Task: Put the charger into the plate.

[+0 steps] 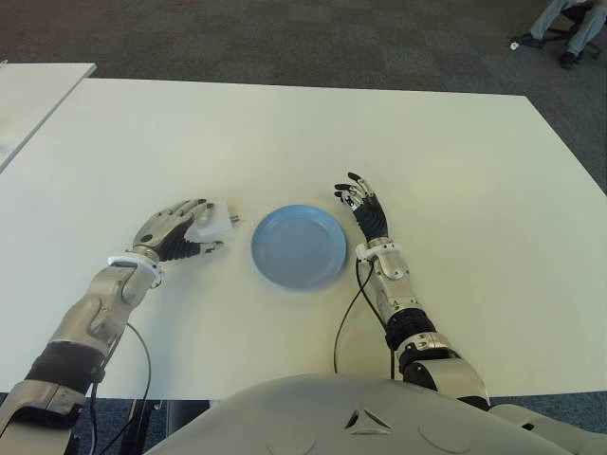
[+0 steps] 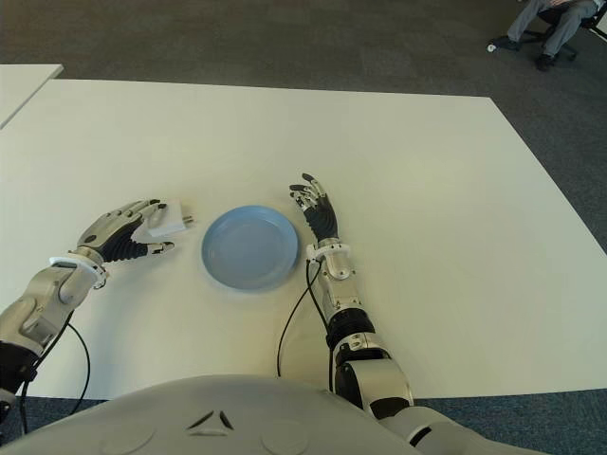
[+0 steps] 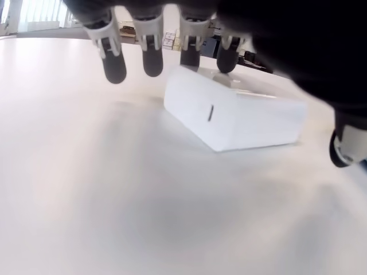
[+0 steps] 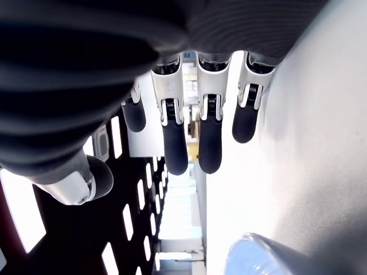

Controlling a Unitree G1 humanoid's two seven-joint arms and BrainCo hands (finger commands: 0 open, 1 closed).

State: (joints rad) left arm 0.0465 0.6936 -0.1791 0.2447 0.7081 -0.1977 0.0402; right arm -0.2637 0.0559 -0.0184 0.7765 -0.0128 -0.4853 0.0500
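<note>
We look down on a wide white table [image 1: 285,133] with a round blue plate [image 1: 299,246] near its front middle. Just to the left of the plate lies the charger [image 1: 211,226], a small white block with its metal prongs pointing toward the plate; it sits on the table, apart from the plate. Our left hand [image 1: 180,230] is at the charger, palm toward it, fingers [image 3: 152,60] hanging loosely over its top and the thumb low beside it. From the wrist view, the fingertips look to be at or just above the charger's upper edge, and we cannot tell whether they press on it; the block rests flat on the table, so the hand is loose around it rather than clenched. Our right hand [image 1: 365,207] shows just to the right of the plate, fingers stretched out and relaxed, holding nothing. Beyond the far right corner of the table, a person's legs [image 1: 567,24] and shoes show on dark carpet [image 1: 285,38].
</note>
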